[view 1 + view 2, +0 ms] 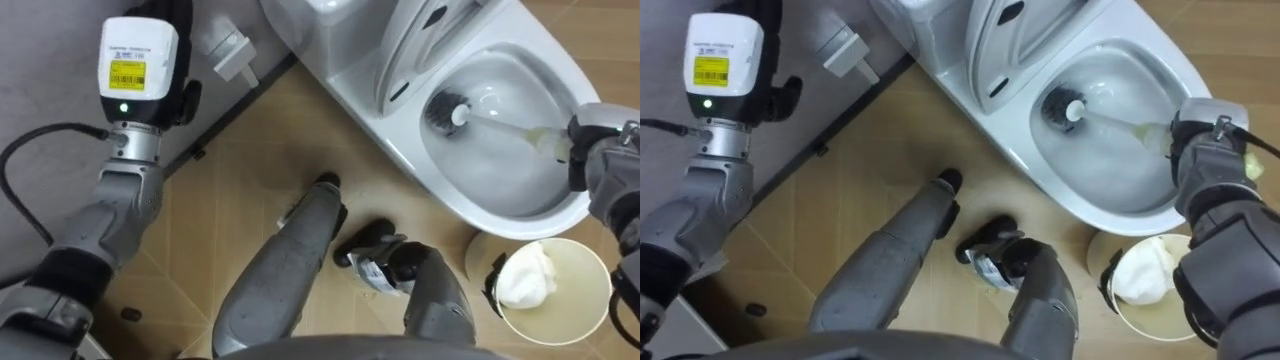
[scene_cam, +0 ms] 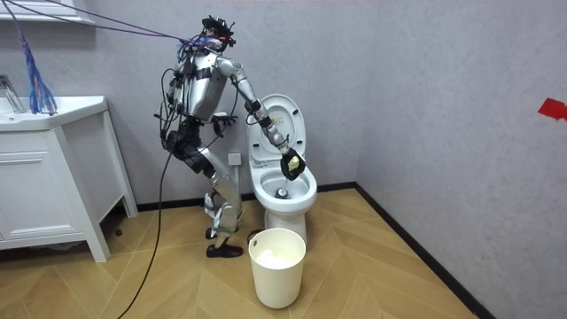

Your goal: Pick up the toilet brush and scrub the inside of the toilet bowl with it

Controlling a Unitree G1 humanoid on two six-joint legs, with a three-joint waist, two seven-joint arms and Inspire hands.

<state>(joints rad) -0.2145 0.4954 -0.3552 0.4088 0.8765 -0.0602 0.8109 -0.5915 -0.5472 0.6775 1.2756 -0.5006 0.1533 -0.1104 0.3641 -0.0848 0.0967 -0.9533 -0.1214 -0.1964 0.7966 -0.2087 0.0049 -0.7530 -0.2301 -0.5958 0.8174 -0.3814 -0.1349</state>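
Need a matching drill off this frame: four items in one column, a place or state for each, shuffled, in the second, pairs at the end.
Column one
1. brush head
2. toilet lid
3. bin
4. right hand

Column two
A. raised
B. standing on the floor, white wad inside
C. shut on the brush handle
D. down in the toilet bowl

Pairs: 1-D, 2-A, 3-B, 4-C
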